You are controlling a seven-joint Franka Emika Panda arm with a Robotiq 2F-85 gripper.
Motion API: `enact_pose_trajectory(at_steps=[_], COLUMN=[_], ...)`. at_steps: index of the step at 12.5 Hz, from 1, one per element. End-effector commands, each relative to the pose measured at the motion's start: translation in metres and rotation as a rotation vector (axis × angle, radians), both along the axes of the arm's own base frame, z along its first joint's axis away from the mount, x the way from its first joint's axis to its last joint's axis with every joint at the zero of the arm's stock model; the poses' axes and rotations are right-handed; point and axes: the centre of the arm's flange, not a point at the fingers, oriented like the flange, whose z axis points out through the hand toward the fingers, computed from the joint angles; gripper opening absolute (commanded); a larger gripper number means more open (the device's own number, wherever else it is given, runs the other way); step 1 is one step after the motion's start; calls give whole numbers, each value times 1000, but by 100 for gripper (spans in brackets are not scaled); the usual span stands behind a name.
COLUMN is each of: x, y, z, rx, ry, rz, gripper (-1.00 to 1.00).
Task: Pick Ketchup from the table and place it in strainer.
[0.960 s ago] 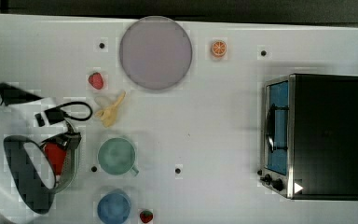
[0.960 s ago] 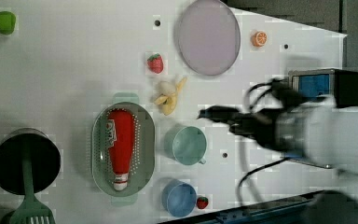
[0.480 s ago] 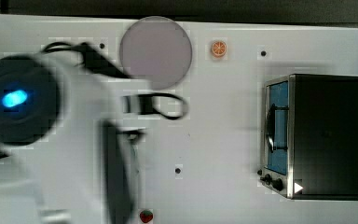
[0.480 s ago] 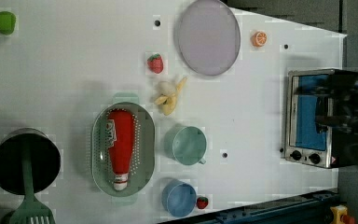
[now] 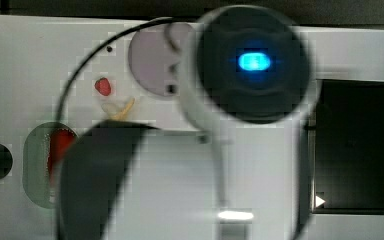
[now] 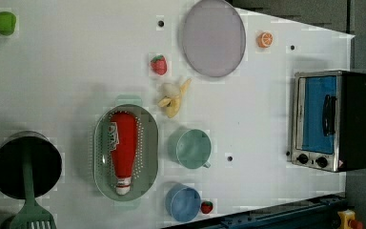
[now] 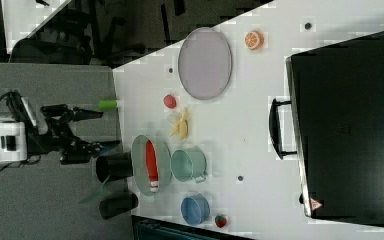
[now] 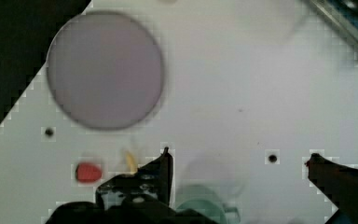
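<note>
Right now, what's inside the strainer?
The Ketchup lies lengthwise inside the strainer, white cap toward the left view's bottom. Perforated floor shows on both sides of it; the holes beneath the bottle are covered. The open gripper is off the table.

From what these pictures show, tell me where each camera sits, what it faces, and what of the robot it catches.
Top view: overhead, looking down; the blurred arm covers much of the table.
Left view: high above the table; ketchup lies in the strainer; only the gripper's fingertips show, at the right edge.
Right view: high, from another side; the open gripper hangs well above the table.
Wrist view: on the arm, looking down past its fingers at the plate.
Shared: left and right views both show the oven.
</note>
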Motion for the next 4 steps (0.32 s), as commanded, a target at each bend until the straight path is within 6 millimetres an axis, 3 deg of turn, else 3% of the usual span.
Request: enact_pose_trajectory(at_steps=[1, 4], x=[4, 5], y=[2, 2], z=[-11, -11], rx=[-25, -25], ry=[28, 28], rz=[90, 83], gripper=[100, 100])
